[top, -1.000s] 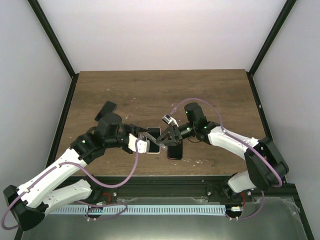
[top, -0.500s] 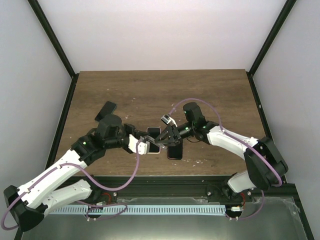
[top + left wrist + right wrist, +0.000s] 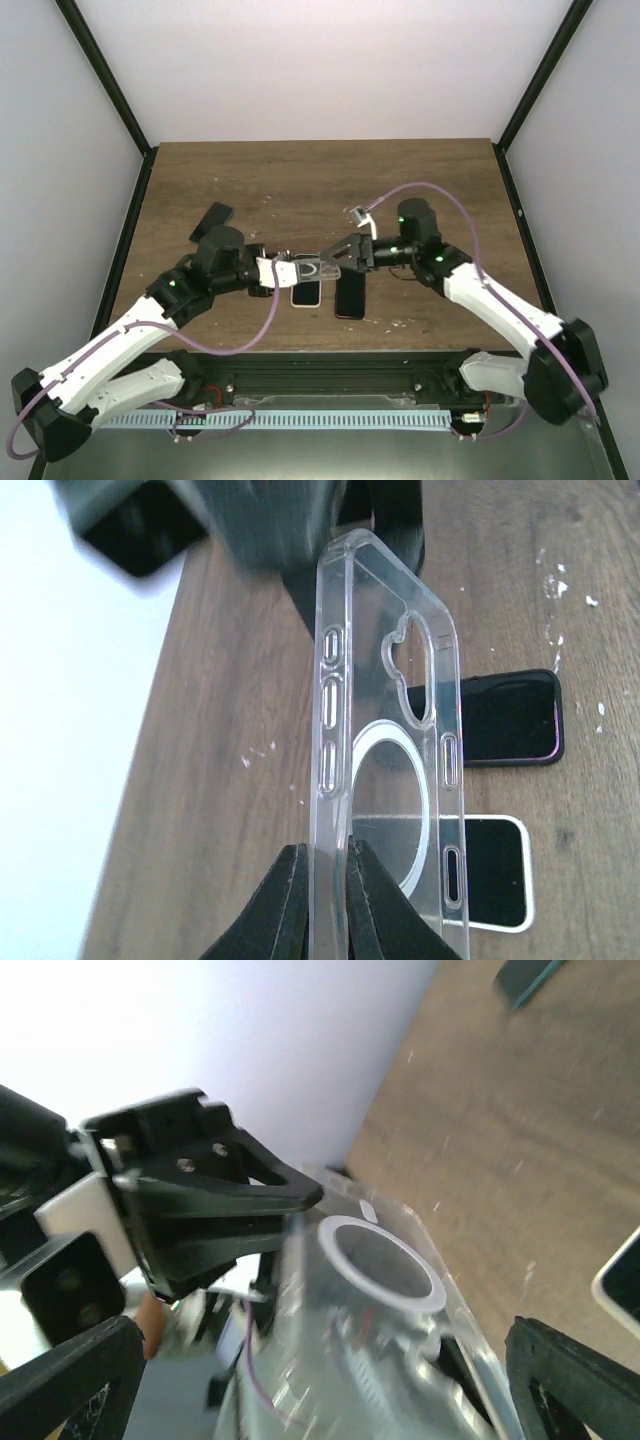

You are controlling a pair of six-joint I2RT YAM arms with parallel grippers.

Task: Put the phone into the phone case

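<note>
A clear phone case [image 3: 311,268] with a white ring is held up off the table. My left gripper [image 3: 284,272] is shut on its long edge; in the left wrist view the fingers [image 3: 290,905] pinch the case [image 3: 385,730] edge-on. My right gripper [image 3: 339,256] is at the case's other end; its fingers [image 3: 75,1375] stand wide apart around the case [image 3: 385,1270]. A white-rimmed phone [image 3: 305,294] and a dark phone [image 3: 349,297] lie flat on the table below. Both show in the left wrist view, white-rimmed [image 3: 495,872] and dark [image 3: 510,720].
A black flat object [image 3: 212,220] lies near the table's [image 3: 320,180] left edge. Black frame posts stand at the back corners. A purple cable loops over each arm. The white phone's corner [image 3: 625,1280] shows at the right edge of the right wrist view.
My left gripper has closed on the case. My right arm has drawn back to the right and risen, with its gripper now at the case's far end.
</note>
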